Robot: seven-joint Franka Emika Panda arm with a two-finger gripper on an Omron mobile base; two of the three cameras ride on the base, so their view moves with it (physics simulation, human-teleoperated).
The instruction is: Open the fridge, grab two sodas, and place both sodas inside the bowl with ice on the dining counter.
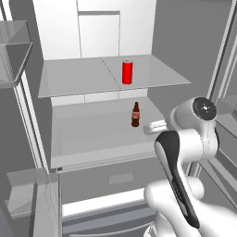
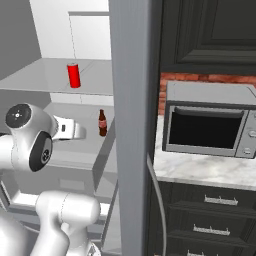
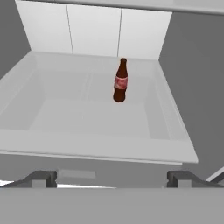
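Over on the left base view, the fridge [image 1: 92, 32] is already standing open, so that first bit of the job looks done. The can [image 1: 127, 72] sits upright on the upper shelf and the bottle [image 1: 135, 115] stands on the shelf below it, a little right of the can, both untouched. The arm reaches in from the lower right with its hand near the bottle but apart from it, and I can't make out the fingers from here. From the right base view, same story: can [image 2: 74, 75] up top, bottle [image 2: 102, 123] lower down just past the hand, and a fridge door edge cuts the picture in half, with a microwave [image 2: 207, 129] on the counter beyond it. Looking through the hand view, the gripper [image 3: 112, 178] has its tips spread wide with nothing between them, and the bottle [image 3: 120, 82] stands straight ahead, well out in front. So I'd say neither soda is grabbed yet, and both trips to the bowl are still to come.
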